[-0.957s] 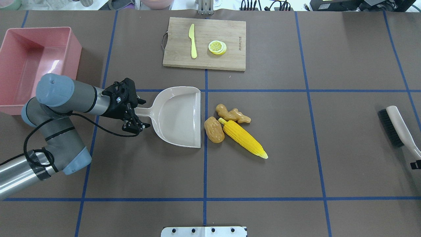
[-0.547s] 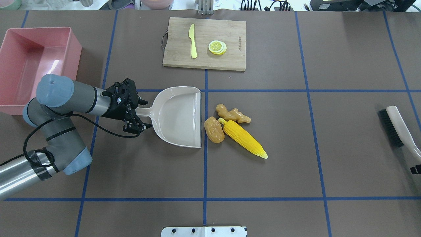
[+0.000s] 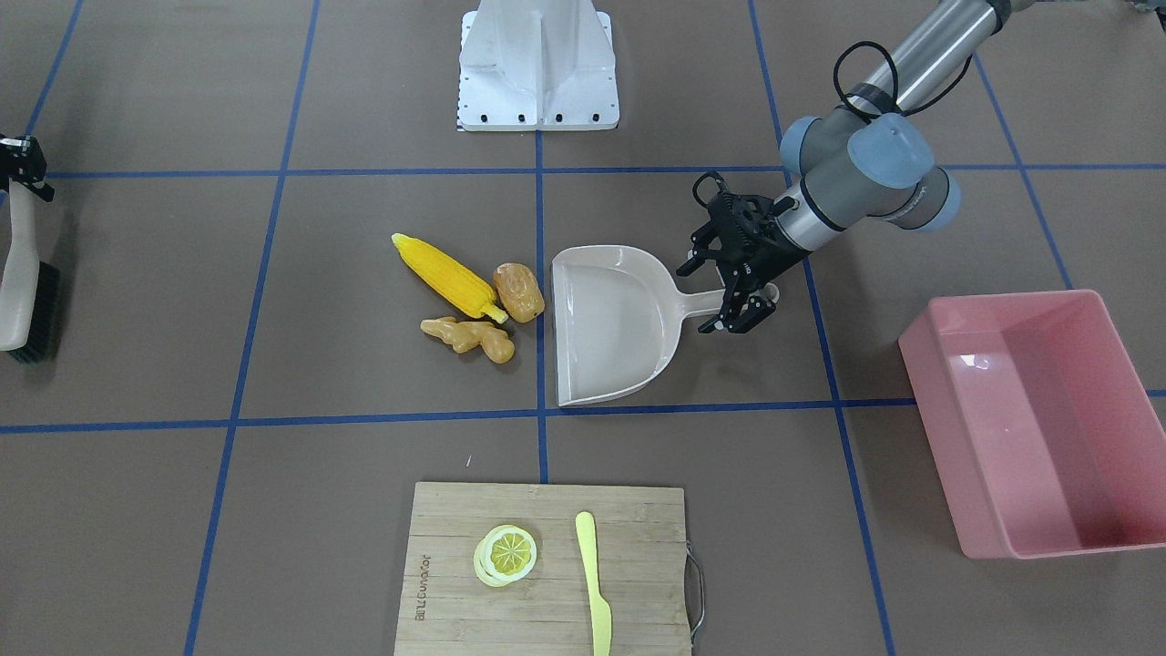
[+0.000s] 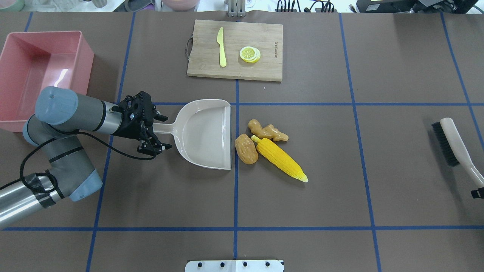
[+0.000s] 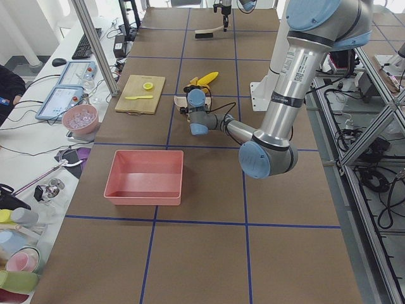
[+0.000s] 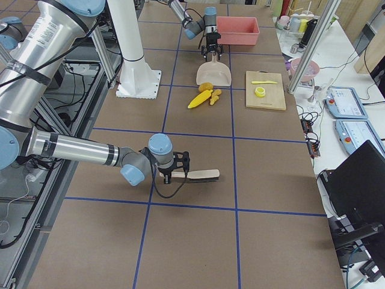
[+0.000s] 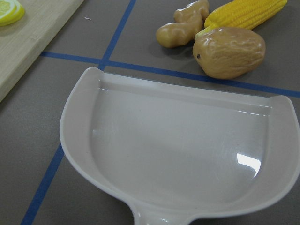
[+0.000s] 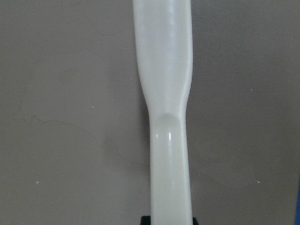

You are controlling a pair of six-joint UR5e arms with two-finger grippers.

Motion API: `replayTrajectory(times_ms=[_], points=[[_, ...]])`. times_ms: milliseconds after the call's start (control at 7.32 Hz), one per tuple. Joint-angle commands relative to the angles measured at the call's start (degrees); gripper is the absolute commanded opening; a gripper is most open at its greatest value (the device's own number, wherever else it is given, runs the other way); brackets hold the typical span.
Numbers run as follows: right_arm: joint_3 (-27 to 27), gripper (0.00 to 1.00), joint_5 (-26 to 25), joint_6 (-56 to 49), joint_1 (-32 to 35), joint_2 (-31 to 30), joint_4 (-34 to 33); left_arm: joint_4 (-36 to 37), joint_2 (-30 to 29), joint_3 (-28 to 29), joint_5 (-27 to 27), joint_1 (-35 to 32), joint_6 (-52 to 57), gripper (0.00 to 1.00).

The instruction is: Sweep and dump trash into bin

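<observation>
Just beside dustpan's (image 4: pixel 206 132) lip lies potato (image 4: pixel 246 149); left jaws, released, straddle its handle (image 4: pixel 166 128); right jaws clench brush (image 4: pixel 453 139).

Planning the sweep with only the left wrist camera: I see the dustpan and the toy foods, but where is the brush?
Observer: The brush is far out on the robot's right, its handle in the right gripper.
Operator: And the bin?
Observer: The pink bin stands to the robot's left of the dustpan, beyond the left gripper.
Operator: Is that gripper clamped on the dustpan?
Observer: No, its jaws stand open astride the handle.
</observation>
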Motion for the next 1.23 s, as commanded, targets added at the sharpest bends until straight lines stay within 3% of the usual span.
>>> replayTrajectory(times_ms=[0, 137, 547, 1094], points=[[15.6, 0.00, -0.8, 0.5, -1.8, 4.1, -21.2, -0.8, 0.1, 0.0, -0.3, 0.0, 0.0, 0.97], [17.2, 0.00, -0.8, 1.2, -2.5, 8.0, -26.7, -0.9, 0.2, 0.0, -0.3, 0.0, 0.0, 0.97], [17.3, 0.00, -3.4, 12.8, -12.2, 16.6, -29.7, -4.4, 0.2, 1.9, -0.4, 0.1, -0.9, 0.97], [17.2, 0.00, -8.5, 22.9, -22.8, 35.7, -46.9, -5.5, -0.7, 3.1, -0.3, 0.4, -2.0, 0.97]])
